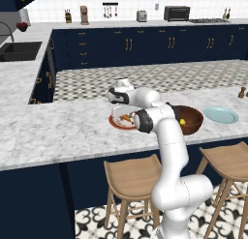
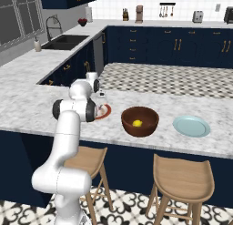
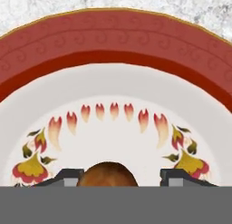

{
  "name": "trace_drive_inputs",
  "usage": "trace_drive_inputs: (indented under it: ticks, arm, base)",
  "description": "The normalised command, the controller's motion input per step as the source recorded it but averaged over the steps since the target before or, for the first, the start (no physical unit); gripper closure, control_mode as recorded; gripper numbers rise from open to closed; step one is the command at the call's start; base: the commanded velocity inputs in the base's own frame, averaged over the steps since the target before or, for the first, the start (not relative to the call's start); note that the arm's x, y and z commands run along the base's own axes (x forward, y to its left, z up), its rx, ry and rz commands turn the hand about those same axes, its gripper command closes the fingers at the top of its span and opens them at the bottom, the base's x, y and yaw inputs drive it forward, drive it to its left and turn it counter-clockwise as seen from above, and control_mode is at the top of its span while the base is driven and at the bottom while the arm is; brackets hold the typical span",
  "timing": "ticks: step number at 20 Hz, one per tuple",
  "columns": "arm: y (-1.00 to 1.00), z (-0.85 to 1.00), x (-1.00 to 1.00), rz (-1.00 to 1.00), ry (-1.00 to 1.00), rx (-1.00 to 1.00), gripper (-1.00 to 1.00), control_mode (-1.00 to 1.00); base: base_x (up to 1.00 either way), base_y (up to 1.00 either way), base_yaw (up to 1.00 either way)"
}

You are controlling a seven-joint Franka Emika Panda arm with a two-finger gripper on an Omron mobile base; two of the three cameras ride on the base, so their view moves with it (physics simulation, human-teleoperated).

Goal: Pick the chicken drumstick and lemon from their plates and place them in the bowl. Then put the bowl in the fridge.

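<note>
Item: kitchen island, marble counter (image 1: pixel 58 131), w/ two wooden stools (image 1: pixel 130 177) tucked under near edge. Gripper (image 3: pixel 118 178) down low over red-rimmed plate (image 3: pixel 113 41); hand view shows two dark finger tips (image 3: pixel 68 175) standing either side of chicken drumstick (image 3: pixel 108 174), a rounded golden-brown lump at the bottom of that view, lying on the plate's white centre just below the painted flame-and-flower motif. Tips are just beside the drumstick, a slim gap each side; whether they press it or still stand clear, cannot tell. In left base view the same plate (image 1: pixel 117 123) sits on counter, mostly hidden by the arm's wrist and elbow, w/ a bit of orange-tan meat (image 1: pixel 127 118) showing on it. In right base view only the plate's right edge (image 2: pixel 105 111) peeks out from behind the arm. Bowl (image 2: pixel 139 121): dark reddish-brown wood, upright on counter, right of red-rimmed plate and apart from it. Lemon (image 2: pixel 137 123): small, yellow, lying inside bowl on its floor; seen also in left base view (image 1: pixel 182 121) against bowl's inner wall. Pale blue plate (image 2: pixel 191 126): flat on counter, right of bowl, near but not touching, nothing on it. Background: navy cabinets w/ brass handles (image 1: pixel 128 43), sink (image 2: pixel 66 42) on side counter, toaster oven (image 1: pixel 176 13) and toaster (image 1: pixel 141 15) on rear counter.
</note>
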Motion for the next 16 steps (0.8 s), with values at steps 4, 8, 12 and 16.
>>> trace_drive_inputs:
  ticks: [4, 8, 12, 16]
  arm:
    - [0.0, -0.37, -1.0, -0.03, -0.05, 0.04, 1.0, -1.0]
    - [-0.03, 0.25, -1.0, -0.05, -0.13, 0.01, 1.0, -1.0]
    - [-0.23, 0.63, -1.0, -0.06, -0.14, 0.0, 1.0, -1.0]
    - [-0.52, 0.82, -0.99, -0.06, -0.07, 0.0, 1.0, -1.0]
  base:
    - [0.0, 0.0, 0.0]
    - [0.0, 0.0, 0.0]
    - [0.0, 0.0, 0.0]
    - [0.0, 0.0, 0.0]
